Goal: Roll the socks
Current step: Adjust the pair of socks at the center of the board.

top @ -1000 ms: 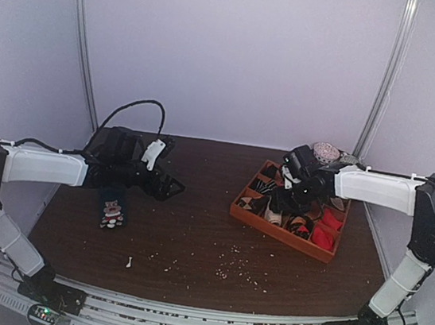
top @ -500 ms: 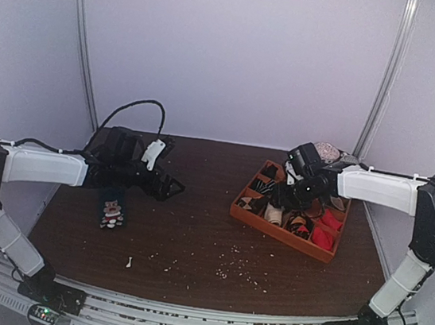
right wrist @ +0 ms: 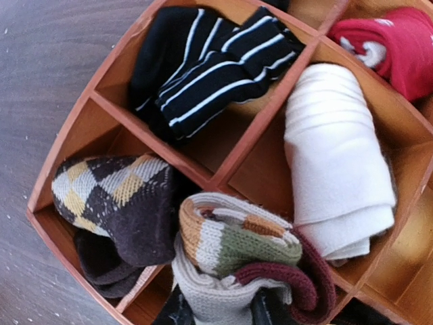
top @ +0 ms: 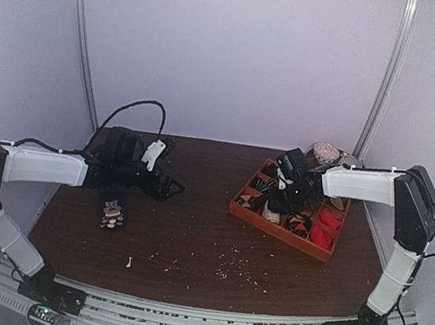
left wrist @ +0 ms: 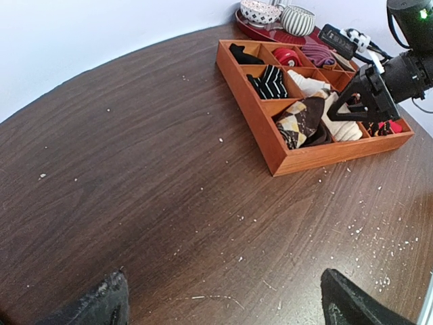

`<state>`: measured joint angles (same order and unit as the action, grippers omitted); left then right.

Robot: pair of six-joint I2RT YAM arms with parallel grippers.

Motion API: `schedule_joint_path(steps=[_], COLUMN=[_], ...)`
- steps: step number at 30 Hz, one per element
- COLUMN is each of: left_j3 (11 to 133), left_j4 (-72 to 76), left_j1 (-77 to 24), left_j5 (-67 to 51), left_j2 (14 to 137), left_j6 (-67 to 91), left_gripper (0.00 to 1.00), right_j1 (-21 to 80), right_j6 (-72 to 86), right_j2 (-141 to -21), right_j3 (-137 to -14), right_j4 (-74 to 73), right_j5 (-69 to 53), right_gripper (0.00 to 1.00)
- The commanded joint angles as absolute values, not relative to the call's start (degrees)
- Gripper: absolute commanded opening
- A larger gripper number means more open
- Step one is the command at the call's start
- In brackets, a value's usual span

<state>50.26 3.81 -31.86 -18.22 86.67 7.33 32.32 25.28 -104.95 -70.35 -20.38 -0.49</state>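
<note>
The crumb-strewn worktop (top: 192,231) was seen spread below. At its right rear, the divided tray (top: 273,224) was packed with bundles. The left gripper (left wrist: 223,305) was held over bare wood, jaws spread wide. On the right gripper (right wrist: 222,310), the jaws were clenched on the socks (right wrist: 230,250), bunched in the compartment beside the argyle bundle (right wrist: 115,196).

The socks (right wrist: 230,264) are cream with tan, olive and dark-red bands; the tray (left wrist: 338,154) is orange-brown.
</note>
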Motion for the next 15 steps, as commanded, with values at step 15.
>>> schedule_joint_path(steps=[15], left_j3=[51.33], left_j4=[4.15], left_j1=[-31.73], left_j5=[-18.06], left_j2=[86.06], left_j6=[5.99], left_gripper=[0.98], right_j1=[32.17], right_j6=[14.40], right_j2=[-118.62], right_j3=[-75.48], right_j4=[-33.69], right_j5=[-9.17], right_gripper=[0.13])
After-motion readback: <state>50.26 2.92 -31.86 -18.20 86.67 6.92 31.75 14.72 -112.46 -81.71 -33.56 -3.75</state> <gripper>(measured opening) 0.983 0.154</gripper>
